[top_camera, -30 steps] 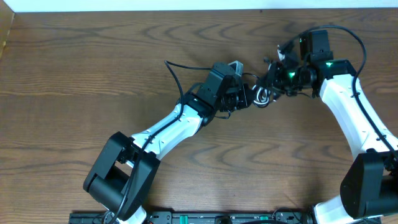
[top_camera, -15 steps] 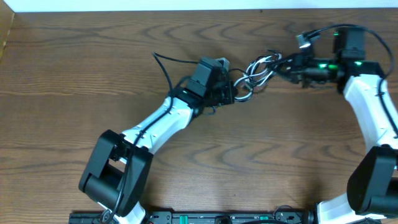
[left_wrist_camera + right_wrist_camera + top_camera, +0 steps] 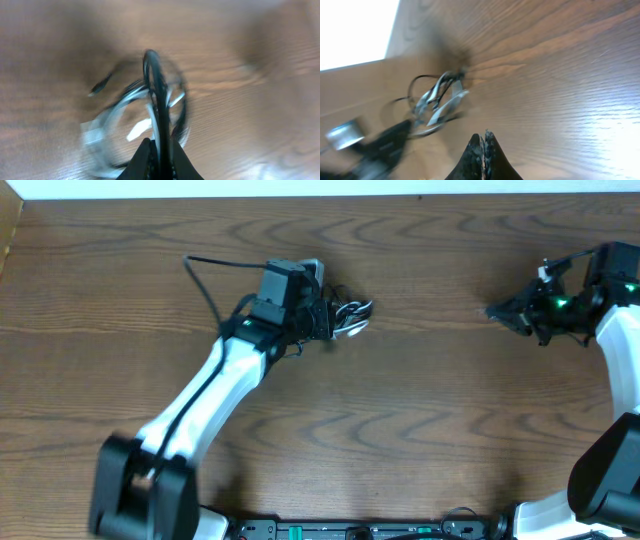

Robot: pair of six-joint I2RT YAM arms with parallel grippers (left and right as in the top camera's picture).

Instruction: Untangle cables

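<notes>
The cables (image 3: 352, 314) are a small bundle of white and black loops hanging from my left gripper (image 3: 326, 321) at the table's upper middle. In the left wrist view, which is blurred by motion, my left gripper (image 3: 159, 146) is shut on the black cable (image 3: 152, 85), with white loops (image 3: 107, 125) around it. My right gripper (image 3: 496, 311) is far to the right of the bundle, shut and empty. In the right wrist view its jaws (image 3: 483, 136) are pressed together, and the bundle (image 3: 440, 102) shows at a distance.
A thicker black wire (image 3: 205, 275) arcs up from the left arm. The table's back edge (image 3: 320, 194) lies close behind both grippers. The left arm (image 3: 375, 145) shows blurred at the lower left of the right wrist view.
The grippers have pulled apart. The right gripper has let go of the bundle and swung right. The left gripper has moved left with the whole bundle.
</notes>
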